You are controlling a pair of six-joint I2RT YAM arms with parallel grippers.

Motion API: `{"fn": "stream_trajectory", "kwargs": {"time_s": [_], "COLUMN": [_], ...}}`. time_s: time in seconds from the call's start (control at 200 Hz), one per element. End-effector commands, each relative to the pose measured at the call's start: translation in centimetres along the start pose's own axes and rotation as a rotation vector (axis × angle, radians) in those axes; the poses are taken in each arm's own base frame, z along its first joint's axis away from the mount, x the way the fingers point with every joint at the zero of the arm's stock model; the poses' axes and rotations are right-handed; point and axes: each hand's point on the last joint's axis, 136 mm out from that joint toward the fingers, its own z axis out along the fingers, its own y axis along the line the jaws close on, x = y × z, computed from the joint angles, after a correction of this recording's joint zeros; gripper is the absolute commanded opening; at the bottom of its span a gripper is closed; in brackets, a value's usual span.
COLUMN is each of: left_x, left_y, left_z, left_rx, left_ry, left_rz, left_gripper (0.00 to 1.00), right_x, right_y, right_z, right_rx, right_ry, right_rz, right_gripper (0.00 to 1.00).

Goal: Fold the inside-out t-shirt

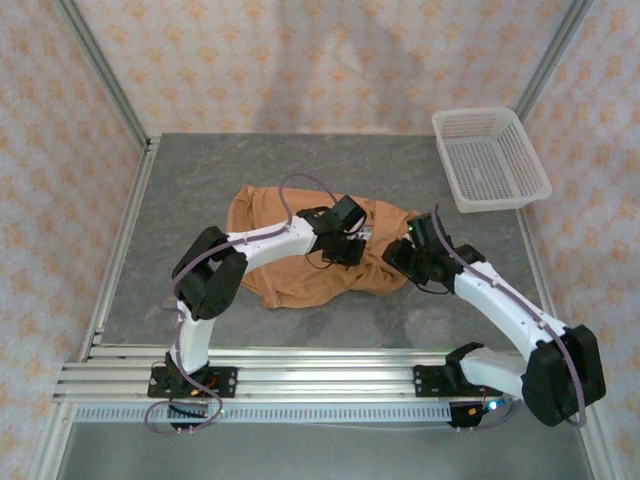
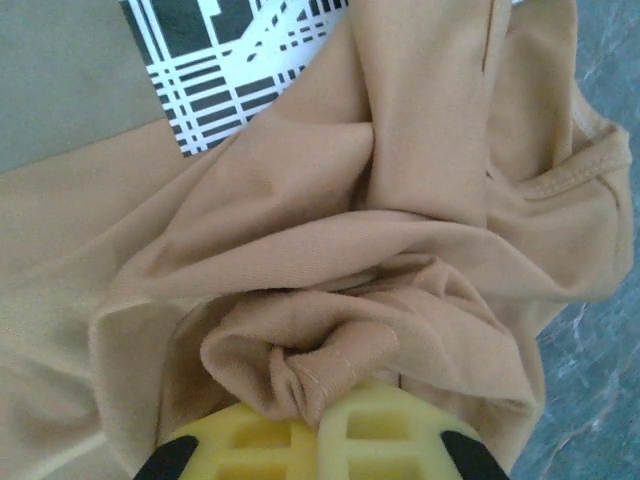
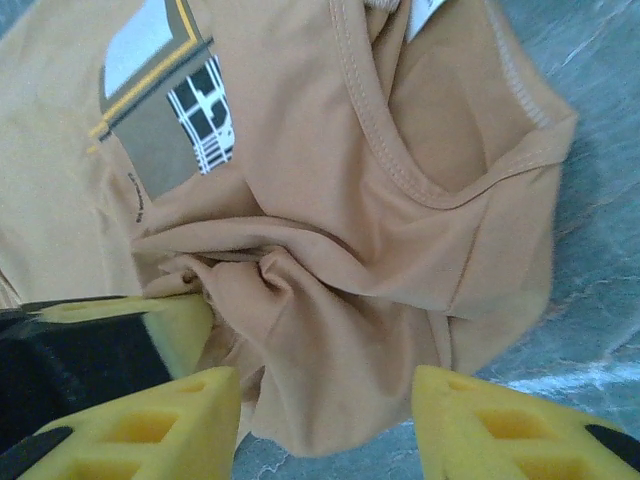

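Note:
The inside-out t-shirt (image 1: 290, 272) lies crumpled in an orange-tan heap on the grey table, a checked print (image 2: 240, 60) showing on it. My left gripper (image 1: 350, 246) sits over the heap's middle, and the left wrist view has its yellow fingers (image 2: 318, 405) shut on a bunched fold of the t-shirt (image 2: 400, 170). My right gripper (image 1: 402, 252) is at the heap's right edge. In the right wrist view its fingers (image 3: 325, 400) stand open, apart on either side of a hanging fold of the t-shirt (image 3: 300, 150), near the neckline and a white label (image 3: 425, 15).
A white mesh basket (image 1: 490, 160) stands at the back right corner of the table (image 1: 200, 170). The aluminium frame rail (image 1: 300, 375) runs along the near edge. The two grippers are close together over the shirt.

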Motion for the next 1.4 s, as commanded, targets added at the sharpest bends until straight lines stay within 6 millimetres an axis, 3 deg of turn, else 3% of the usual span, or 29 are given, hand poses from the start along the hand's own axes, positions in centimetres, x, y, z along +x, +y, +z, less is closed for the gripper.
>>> {"fn": "stream_trajectory", "kwargs": {"time_s": [0.0,0.1,0.12,0.175,0.22,0.28,0.33,0.455,0.555,0.686,0.876,0.966,1.066,1.121,1.181,1.246,1.331,1.396], "left_x": [-1.0,-1.8,-2.3,-2.8,-3.2,-3.6,-3.7,-3.8,-3.3,-1.4,0.8,0.7,0.1,-0.1,-0.4,-0.7,-1.0,-1.2], "left_y": [-0.7,-1.6,-2.3,-3.2,-3.9,-4.7,-5.1,-4.6,-2.7,0.4,3.6,3.9,3.6,3.5,3.3,3.2,2.9,2.4], "left_z": [-2.1,-4.2,-5.7,-7.5,-9.0,-11.1,-12.8,-16.4,-17.3,-14.3,-7.5,-6.0,-5.8,-6.0,-6.4,-7.1,-8.1,-8.6], "left_rx": [-0.007,0.025,0.049,0.085,0.116,0.153,0.176,0.21,0.206,0.181,0.154,0.157,0.174,0.18,0.183,0.186,0.196,0.218], "left_ry": [-0.034,-0.076,-0.104,-0.134,-0.159,-0.193,-0.22,-0.289,-0.328,-0.3,-0.232,-0.22,-0.234,-0.246,-0.263,-0.286,-0.31,-0.319], "left_rz": [0.009,0.004,0.009,0.01,0.015,0.023,0.028,0.02,0.0,-0.077,-0.143,-0.163,-0.171,-0.171,-0.168,-0.164,-0.158,-0.159], "left_gripper": [0.0,0.0,0.0,0.0,0.0,0.0,0.0,0.0,0.0,0.0,0.0,0.0,0.0,0.0,0.0,0.0,0.0,0.0], "right_x": [0.8,1.0,0.9,0.8,0.5,0.2,0.0,0.0,0.2,-0.2,-0.9,-0.9,-0.6,-0.6,-0.8,-1.2,-1.7,-1.7], "right_y": [1.1,2.3,2.5,2.2,1.5,0.6,-0.1,-1.1,-1.1,0.7,6.5,7.4,7.7,6.9,4.8,0.6,-7.0,-8.2], "right_z": [2.4,4.8,5.5,7.0,8.1,9.3,9.8,10.3,9.8,7.7,0.7,-2.0,-3.8,-3.9,-2.9,-1.1,-0.1,-0.4], "right_rx": [-0.063,-0.097,-0.096,-0.07,-0.031,0.013,0.044,0.081,0.075,-0.023,-0.393,-0.495,-0.596,-0.607,-0.546,-0.361,0.011,0.108], "right_ry": [0.048,0.065,0.067,0.072,0.065,0.048,0.031,0.027,0.03,0.008,-0.105,-0.16,-0.21,-0.228,-0.253,-0.277,-0.34,-0.332], "right_rz": [0.031,0.045,0.049,0.06,0.073,0.087,0.095,0.096,0.091,0.068,-0.039,-0.087,-0.097,-0.075,-0.026,0.056,0.156,0.132], "right_gripper": [0.5,0.51,0.51,0.49,0.38,0.13,0.0,0.0,0.0,0.0,0.0,0.0,0.0,0.0,0.0,0.02,0.04,0.18]}}
